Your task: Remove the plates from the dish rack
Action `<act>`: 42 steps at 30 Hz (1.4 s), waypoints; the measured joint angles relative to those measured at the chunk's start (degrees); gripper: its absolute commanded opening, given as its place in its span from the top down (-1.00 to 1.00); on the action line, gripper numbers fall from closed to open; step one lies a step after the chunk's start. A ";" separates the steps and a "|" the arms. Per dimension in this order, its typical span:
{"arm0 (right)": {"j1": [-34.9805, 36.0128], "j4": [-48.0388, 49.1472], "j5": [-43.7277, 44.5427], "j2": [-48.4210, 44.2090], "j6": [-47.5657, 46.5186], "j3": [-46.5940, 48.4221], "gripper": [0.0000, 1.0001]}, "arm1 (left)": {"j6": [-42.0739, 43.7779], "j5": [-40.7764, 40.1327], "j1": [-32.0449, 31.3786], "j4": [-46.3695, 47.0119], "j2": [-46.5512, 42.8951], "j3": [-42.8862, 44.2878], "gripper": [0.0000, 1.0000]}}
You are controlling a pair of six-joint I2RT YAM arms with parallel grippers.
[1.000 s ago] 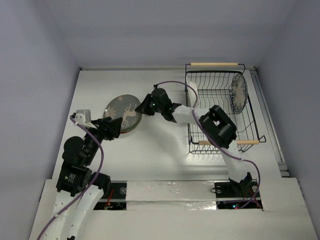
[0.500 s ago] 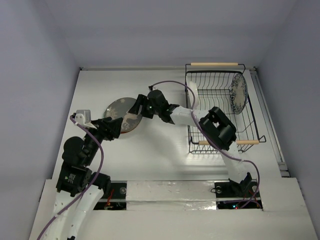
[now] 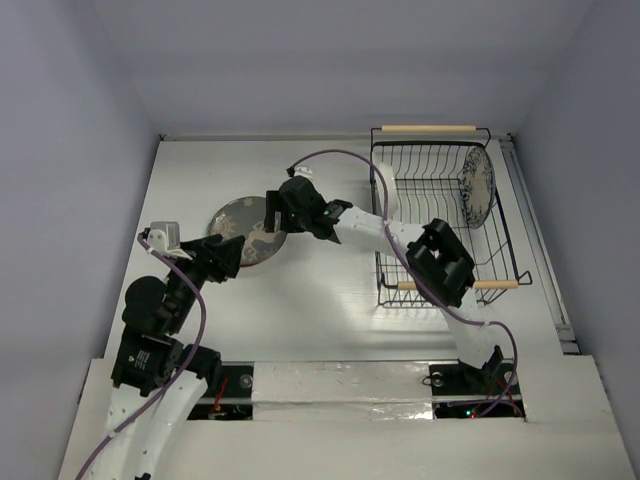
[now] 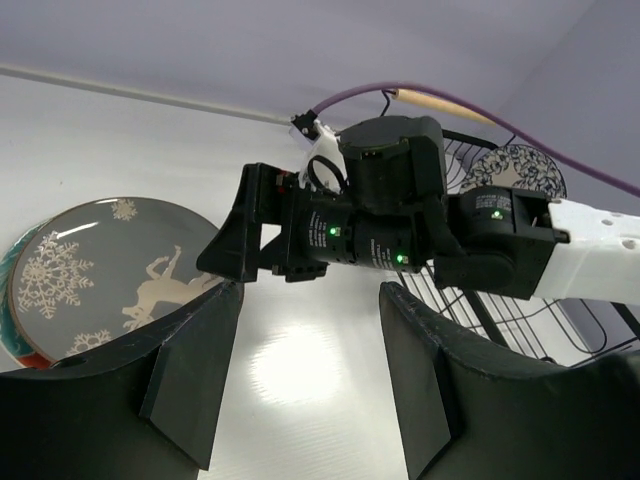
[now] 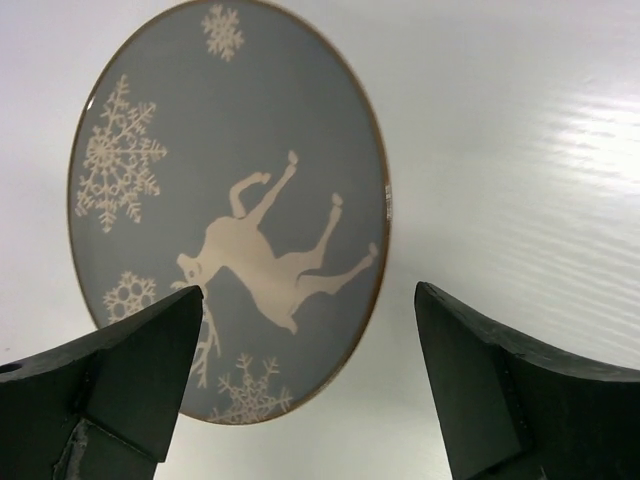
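A grey plate (image 5: 230,220) with a pale reindeer and snowflakes lies flat on top of a stack of plates (image 3: 243,232) at the left of the table. A teal rim (image 4: 8,300) shows under it. My right gripper (image 5: 310,370) hangs open just above that plate's right edge (image 3: 272,218), touching nothing. My left gripper (image 4: 310,370) is open and empty beside the stack's near side (image 3: 228,255). The black wire dish rack (image 3: 430,128) stands at the right. One white plate with blue flowers (image 3: 477,187) stands upright in it.
The right arm's forearm (image 3: 370,232) reaches from the rack's near left corner across to the stack. In the left wrist view the right wrist (image 4: 400,220) fills the middle. Walls close the table at back and sides.
The right gripper has opened and let go of the grey plate, which now lies flat on the stack. The gripper has moved a little to the left. The left arm is still.
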 measured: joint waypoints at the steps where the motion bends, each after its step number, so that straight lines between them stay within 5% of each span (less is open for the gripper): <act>1: 0.11 -1.42 1.11 0.00 -0.87 1.11 -0.83 | 0.00 0.00 0.00 0.00 -0.04 0.00 -0.11; 7: 0.20 -5.44 6.01 -1.66 -4.52 1.90 -0.44 | 0.00 0.02 0.00 0.15 -0.50 0.00 -0.11; 13: 0.26 -8.74 8.02 -12.37 -9.97 -1.05 0.83 | 0.00 0.02 0.00 0.35 -0.50 0.00 -0.11; 17: -0.13 -9.68 15.30 -25.42 -15.02 -2.01 0.99 | 0.00 0.00 0.00 0.35 -0.50 0.00 -0.09; 21: -4.20 -9.92 20.79 -39.17 -18.80 -5.79 1.00 | 0.00 0.02 0.00 0.35 -0.48 0.00 -0.02; 27: -23.98 -12.15 26.95 -52.41 -20.44 -17.03 0.87 | 0.00 0.26 0.00 0.37 -0.48 0.00 0.00; 31: -33.81 -14.53 28.00 -53.79 -21.18 -22.51 0.14 | 0.00 0.28 -0.04 0.39 -0.48 0.00 -0.03; 34: -38.73 -15.54 27.98 -53.40 -22.34 -24.09 -0.15 | 0.00 0.31 -0.39 0.39 -0.48 0.00 -0.04; 42: -41.44 -19.23 31.28 -43.63 -25.44 -20.55 -0.09 | 0.00 0.33 -1.18 0.39 -0.72 0.00 -0.07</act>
